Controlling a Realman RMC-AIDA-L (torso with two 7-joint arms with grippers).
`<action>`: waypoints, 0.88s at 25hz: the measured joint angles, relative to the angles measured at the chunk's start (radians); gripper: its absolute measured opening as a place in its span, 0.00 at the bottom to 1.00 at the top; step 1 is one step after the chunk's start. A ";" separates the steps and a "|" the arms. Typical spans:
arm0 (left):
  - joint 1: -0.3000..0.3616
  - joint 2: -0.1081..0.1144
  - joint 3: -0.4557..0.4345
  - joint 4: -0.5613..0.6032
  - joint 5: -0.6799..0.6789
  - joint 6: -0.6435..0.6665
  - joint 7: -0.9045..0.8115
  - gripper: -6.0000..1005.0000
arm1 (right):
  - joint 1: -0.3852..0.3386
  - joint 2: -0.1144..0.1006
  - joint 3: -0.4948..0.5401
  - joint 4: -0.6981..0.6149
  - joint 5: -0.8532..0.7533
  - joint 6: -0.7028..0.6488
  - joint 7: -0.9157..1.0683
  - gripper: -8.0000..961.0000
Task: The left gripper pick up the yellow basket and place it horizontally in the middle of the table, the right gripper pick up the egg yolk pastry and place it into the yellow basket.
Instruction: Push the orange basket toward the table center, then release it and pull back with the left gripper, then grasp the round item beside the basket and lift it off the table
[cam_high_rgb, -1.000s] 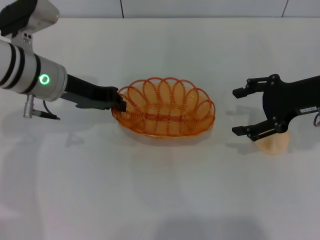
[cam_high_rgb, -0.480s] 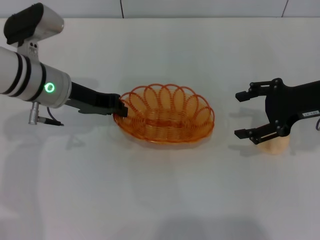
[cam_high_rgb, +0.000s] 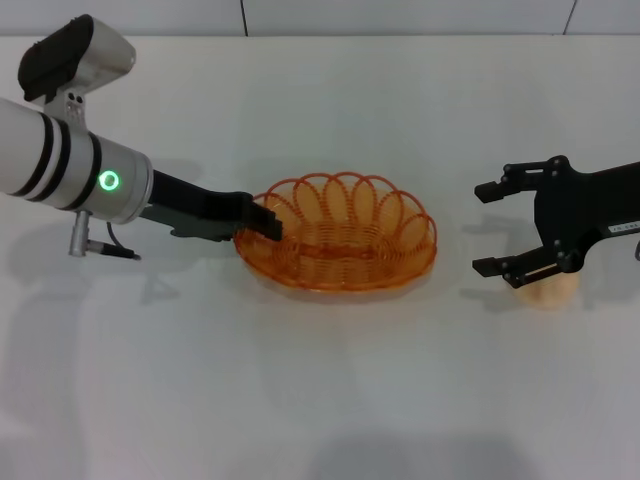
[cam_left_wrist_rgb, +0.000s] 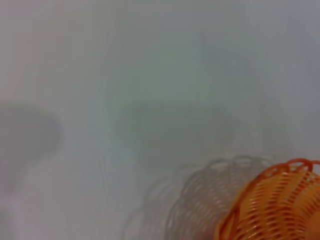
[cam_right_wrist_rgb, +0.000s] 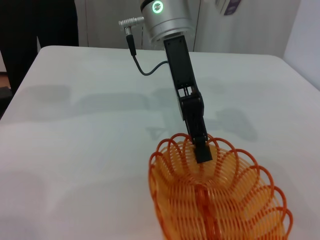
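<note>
I count one basket (cam_high_rgb: 340, 233) on the table (cam_high_rgb: 320, 400), and it is the only basket I can find in any of my three views. I count one pastry (cam_high_rgb: 548, 291), partly hidden under a claw. I count two arms, each ending in one gripper: the left gripper (cam_high_rgb: 262, 223) and the right gripper (cam_high_rgb: 492, 227), so two grippers in all, each with two fingers. I see one green ring light (cam_high_rgb: 108, 181) and one white label (cam_high_rgb: 627, 228). There is one table.
</note>
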 joint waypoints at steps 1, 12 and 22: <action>0.001 0.001 0.000 0.001 -0.005 0.002 0.000 0.27 | 0.000 0.000 0.000 0.001 0.000 0.000 0.000 0.90; 0.039 0.025 -0.045 0.148 -0.011 0.142 -0.011 0.72 | -0.006 -0.005 0.006 -0.005 -0.002 -0.004 0.018 0.90; 0.097 0.068 -0.286 0.339 -0.077 0.370 0.276 0.78 | -0.008 -0.020 0.016 -0.011 -0.005 -0.005 0.078 0.90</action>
